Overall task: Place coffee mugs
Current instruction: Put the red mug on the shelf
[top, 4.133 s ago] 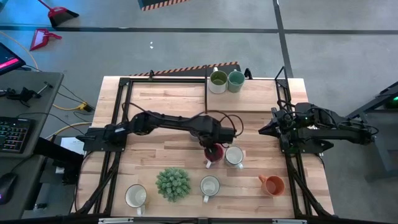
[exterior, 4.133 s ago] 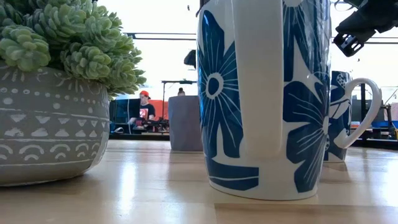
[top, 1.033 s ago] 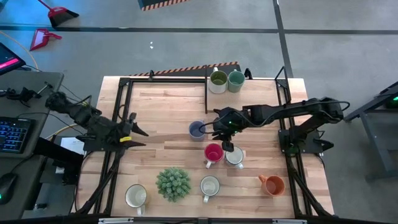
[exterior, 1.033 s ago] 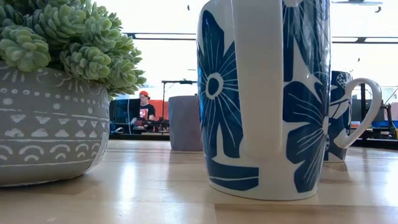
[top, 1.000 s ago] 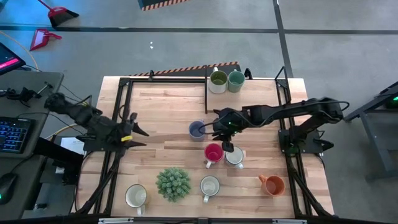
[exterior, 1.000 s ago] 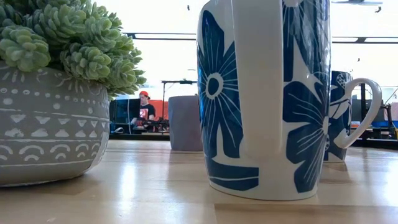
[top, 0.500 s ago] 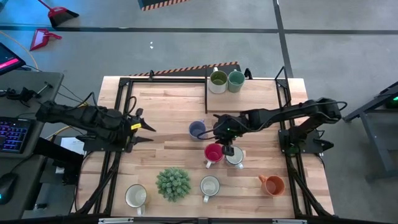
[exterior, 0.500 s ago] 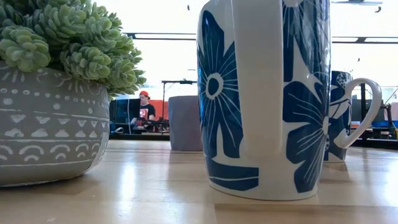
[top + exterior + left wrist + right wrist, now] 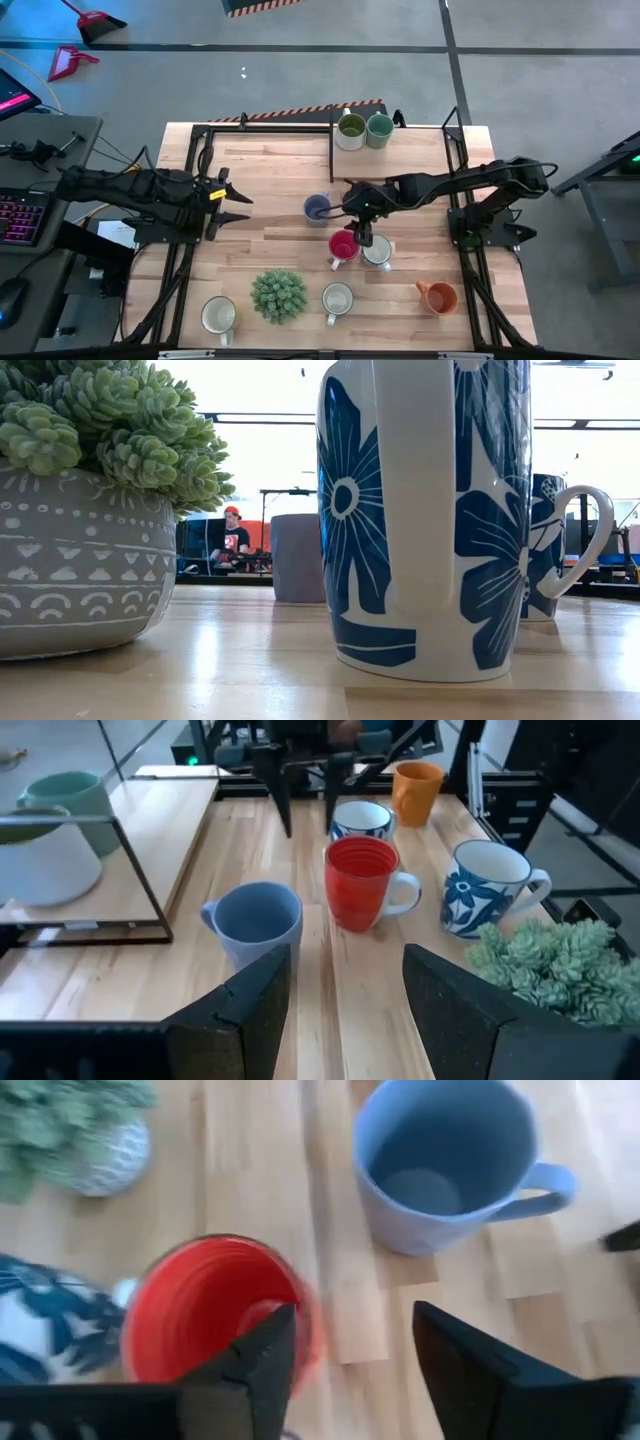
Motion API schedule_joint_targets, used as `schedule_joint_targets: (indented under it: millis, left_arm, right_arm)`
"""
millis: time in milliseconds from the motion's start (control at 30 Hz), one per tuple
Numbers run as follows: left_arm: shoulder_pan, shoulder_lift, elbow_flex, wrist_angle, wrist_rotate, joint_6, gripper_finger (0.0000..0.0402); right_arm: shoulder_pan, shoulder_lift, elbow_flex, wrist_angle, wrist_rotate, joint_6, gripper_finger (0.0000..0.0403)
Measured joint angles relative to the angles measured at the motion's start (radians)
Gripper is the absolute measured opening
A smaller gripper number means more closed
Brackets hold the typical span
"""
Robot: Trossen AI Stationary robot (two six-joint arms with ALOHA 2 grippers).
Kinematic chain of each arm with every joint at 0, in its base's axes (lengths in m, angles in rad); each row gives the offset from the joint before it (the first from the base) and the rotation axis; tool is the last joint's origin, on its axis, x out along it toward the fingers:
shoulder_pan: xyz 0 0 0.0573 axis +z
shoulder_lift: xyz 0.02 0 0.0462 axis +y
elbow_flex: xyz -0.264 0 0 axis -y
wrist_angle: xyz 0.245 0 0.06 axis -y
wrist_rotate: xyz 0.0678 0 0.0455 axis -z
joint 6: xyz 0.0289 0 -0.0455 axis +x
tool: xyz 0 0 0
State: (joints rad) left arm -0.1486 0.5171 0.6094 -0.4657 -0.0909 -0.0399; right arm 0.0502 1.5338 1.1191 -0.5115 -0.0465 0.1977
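The blue-grey mug (image 9: pixel 317 208) stands upright near the middle of the high view, plain and matte, its handle (image 9: pixel 545 1178) clear in the right wrist view. Just below and right of it the red mug (image 9: pixel 343 245) stands beside a white mug (image 9: pixel 377 252) with blue flowers. Another flowered mug (image 9: pixel 337 298) sits in the lower centre, a cream mug (image 9: pixel 218 315) at lower left, an orange mug (image 9: pixel 438 296) at lower right. The olive mug (image 9: pixel 351 128) and teal mug (image 9: pixel 379 129) stand together on a raised shelf (image 9: pixel 400 160) at the upper centre.

The right gripper (image 9: pixel 349 206) hangs just right of the blue-grey mug, fingers spread and empty. The left gripper (image 9: pixel 240 200) waits at centre left, fingers also spread, holding nothing.

The low view shows neither arm: only the plant (image 9: pixel 90 500) at left, a flowered mug (image 9: pixel 425 510) filling the centre, another at right, the blue-grey mug behind, and a person (image 9: pixel 233 538) in the far room. The left wrist view shows the red mug's ribbed wall (image 9: pixel 360 885), unseen from above.

Bare table (image 9: pixel 260 165) lies open at upper left of the board; a dark frame (image 9: pixel 195 140) runs along the left edge.
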Motion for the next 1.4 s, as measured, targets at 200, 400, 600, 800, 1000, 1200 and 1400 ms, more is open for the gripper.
schedule_joint_targets:
  millis: [200,400,600,800,1000,1200,1400]
  left_arm:
    - [0.0,0.014,0.0,-0.014,0.001,0.015,0.0184]
    - [0.0,0.024,0.0,-0.015,0.002,0.016,0.0184]
    - [0.0,0.028,0.001,-0.016,0.002,0.007,0.0184]
    - [0.0,0.028,0.001,-0.015,0.003,-0.001,0.0184]
    - [0.0,0.028,0.001,-0.016,0.003,-0.001,0.0184]
    - [0.0,0.028,0.001,-0.015,0.003,-0.011,0.0184]
    - [0.0,0.028,0.001,-0.015,0.003,-0.011,0.0184]
  right_arm:
    - [0.022,0.0,0.0,0.013,-0.086,0.004,0.0196]
    - [0.03,0.003,0.0,0.009,-0.041,0.007,0.0196]
    - [0.031,0.069,0.0,0.017,-0.037,0.005,0.0196]
    - [0.031,0.119,0.0,0.031,-0.041,0.009,0.0196]
    - [0.031,0.158,0.0,0.07,-0.042,0.011,0.0193]
    - [0.026,0.2,0.0,0.106,-0.069,0.012,0.0183]
    - [0.026,0.214,0.0,0.148,-0.068,0.011,0.0169]
